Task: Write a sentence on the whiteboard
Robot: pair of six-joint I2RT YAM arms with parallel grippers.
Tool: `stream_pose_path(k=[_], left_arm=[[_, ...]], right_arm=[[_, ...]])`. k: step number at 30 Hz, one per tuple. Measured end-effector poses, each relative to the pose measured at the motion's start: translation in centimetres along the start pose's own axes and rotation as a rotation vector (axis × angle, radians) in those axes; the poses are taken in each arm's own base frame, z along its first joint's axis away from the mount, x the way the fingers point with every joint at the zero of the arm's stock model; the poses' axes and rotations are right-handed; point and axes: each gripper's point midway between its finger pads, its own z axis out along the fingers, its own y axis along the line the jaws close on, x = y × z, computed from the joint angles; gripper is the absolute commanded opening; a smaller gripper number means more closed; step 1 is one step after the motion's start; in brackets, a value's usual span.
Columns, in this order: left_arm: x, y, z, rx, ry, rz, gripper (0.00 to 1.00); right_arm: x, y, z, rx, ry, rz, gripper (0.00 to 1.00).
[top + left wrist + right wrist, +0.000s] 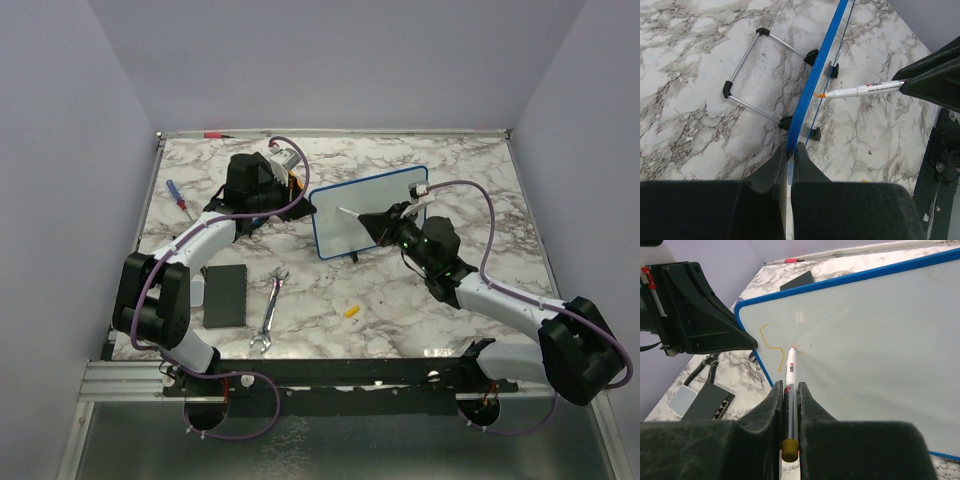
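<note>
The whiteboard (375,205), white with a thin blue frame, stands tilted on the marble table. My left gripper (791,146) is shut on the board's blue left edge (821,62), also seen from above (308,207). My right gripper (787,385) is shut on a white marker (790,371) with a yellow end cap. The marker's orange tip touches the board's white face (870,335) near its left side. Of the sentence, only a short yellow squiggle (771,342) shows, just left of the tip, and a short, faint orange stroke at the tip. In the left wrist view the marker (865,90) meets the board from the right.
A wire stand (747,75) props the board from behind. In front lie a wrench (270,310), a black pad (224,296) and a small yellow cap (352,311). A screwdriver (178,195) lies at the left, a red pen (215,133) at the back edge.
</note>
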Motion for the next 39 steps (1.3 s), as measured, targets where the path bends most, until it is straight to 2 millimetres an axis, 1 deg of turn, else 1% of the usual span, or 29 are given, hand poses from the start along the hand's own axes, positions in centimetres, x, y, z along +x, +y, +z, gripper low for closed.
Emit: stream_pose_path(k=[6,15,21,24,35,39], left_arm=[[0.0,0.0,0.0,-0.002,0.000,-0.003,0.00],[0.0,0.0,0.0,-0.002,0.000,-0.004,0.00],[0.0,0.0,0.0,-0.002,0.000,-0.004,0.00],[0.0,0.0,0.0,-0.002,0.000,-0.004,0.00],[0.0,0.0,0.0,-0.002,0.000,-0.004,0.00],[0.0,0.0,0.0,-0.002,0.000,-0.004,0.00]], right_arm=[[-0.1,0.2,0.5,-0.008,-0.004,0.000,0.01],[0.1,0.1,0.5,-0.007,-0.001,0.000,0.01],[1.7,-0.5,0.0,0.006,0.034,0.005,0.01],[2.2,-0.7,-0.2,0.009,0.045,0.009,0.01],[2.1,-0.6,-0.1,0.005,0.043,0.010,0.01],[1.8,-0.5,0.1,0.001,0.035,0.010,0.00]])
